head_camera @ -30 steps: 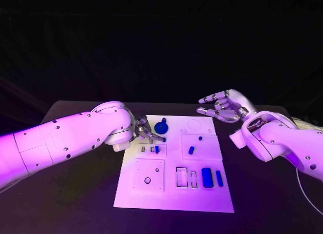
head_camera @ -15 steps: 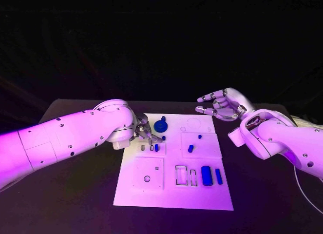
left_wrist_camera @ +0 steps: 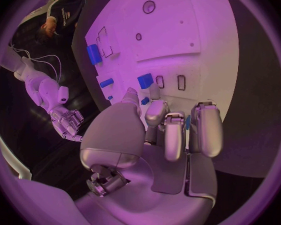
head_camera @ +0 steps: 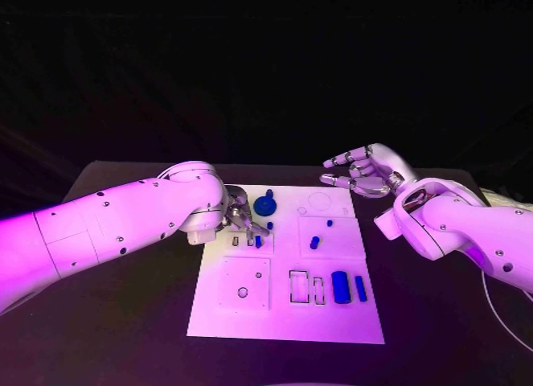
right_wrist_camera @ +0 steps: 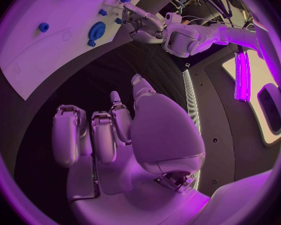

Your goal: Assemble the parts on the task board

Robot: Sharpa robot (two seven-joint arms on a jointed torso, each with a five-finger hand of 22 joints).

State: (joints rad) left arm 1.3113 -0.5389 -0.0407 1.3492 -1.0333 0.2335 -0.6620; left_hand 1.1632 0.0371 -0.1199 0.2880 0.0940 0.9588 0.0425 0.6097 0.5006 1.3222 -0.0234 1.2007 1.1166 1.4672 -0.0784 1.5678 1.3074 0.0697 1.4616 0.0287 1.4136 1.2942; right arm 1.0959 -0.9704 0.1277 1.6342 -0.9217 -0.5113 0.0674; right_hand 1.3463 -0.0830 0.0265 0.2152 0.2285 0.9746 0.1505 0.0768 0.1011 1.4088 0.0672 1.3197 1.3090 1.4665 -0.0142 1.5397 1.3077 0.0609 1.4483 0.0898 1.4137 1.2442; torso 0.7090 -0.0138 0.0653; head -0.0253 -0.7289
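The white task board [head_camera: 287, 310] lies in the middle of the black table. My left hand [head_camera: 241, 217] rests low over its far left part, fingertips beside the blue gear [head_camera: 265, 207] and a small blue part [head_camera: 270, 226]. In the left wrist view the thumb [left_wrist_camera: 131, 97] and a finger flank that small blue part [left_wrist_camera: 145, 101]; whether they pinch it is unclear. My right hand [head_camera: 365, 173] hovers beyond the board's far right corner, fingers apart and holding nothing. A thick blue bar [head_camera: 340, 287] and a thin one [head_camera: 360, 288] lie at the board's near right.
More small blue parts [head_camera: 315, 241] sit mid-board, and another [head_camera: 258, 240] stands by the small slots. The board's near left panel [head_camera: 245, 285] has only holes. Black table [head_camera: 127, 322] surrounds the board. The right wrist view shows the gear [right_wrist_camera: 97, 31] and my left hand [right_wrist_camera: 140, 22].
The whole picture has shifted slightly. My left hand stays at the board's far left with small finger movement; my right hand keeps hovering in place.
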